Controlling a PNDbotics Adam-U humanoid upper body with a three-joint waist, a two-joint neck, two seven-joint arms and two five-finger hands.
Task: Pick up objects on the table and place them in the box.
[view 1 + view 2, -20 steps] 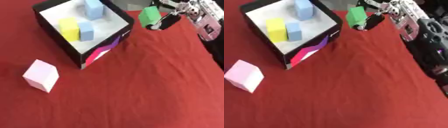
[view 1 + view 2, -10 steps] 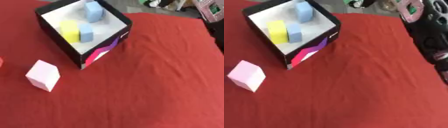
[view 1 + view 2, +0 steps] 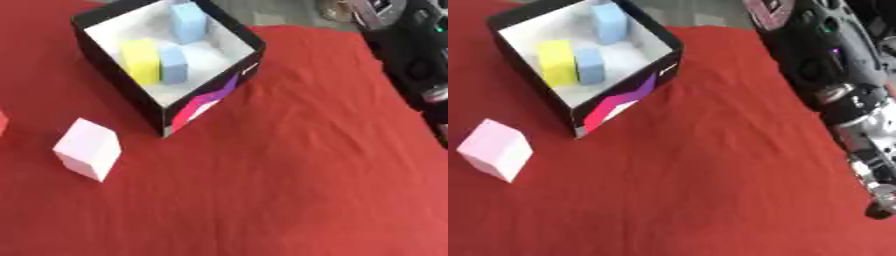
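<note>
1. Three foam blocks sit inside the black-walled cardboard box with a white floor (image 3: 114,80): a yellow upright block (image 3: 141,61), a small light-blue block (image 3: 174,65) touching its right side, and a taller light-blue block (image 3: 187,22) toward the far corner.
2. One pale pink foam cube (image 3: 87,148) lies on the red cloth-covered table (image 3: 289,175), just beside the box's near-left corner but not touching it. I also see a sliver of something red-orange (image 3: 2,122) at the left edge of the left eye view; I can't say what it is.
3. What has changed: a second ago my right hand carried a green block near the box's far right corner. Now both are gone from the frame. Only the black and silver right arm (image 3: 850,115) runs down the right side of the right eye view.
4. I see no green block in the box or on the cloth, so I cannot say it was dropped in. It may still be held out of view. The box and cube have not moved on the cloth.
5. Hand state: neither hand shows in either view, so I cannot tell whether either is released or clenched.
6. My judgement: the task is partway done. The pink cube is the clear next target, and I must find the green block before counting it placed.
</note>
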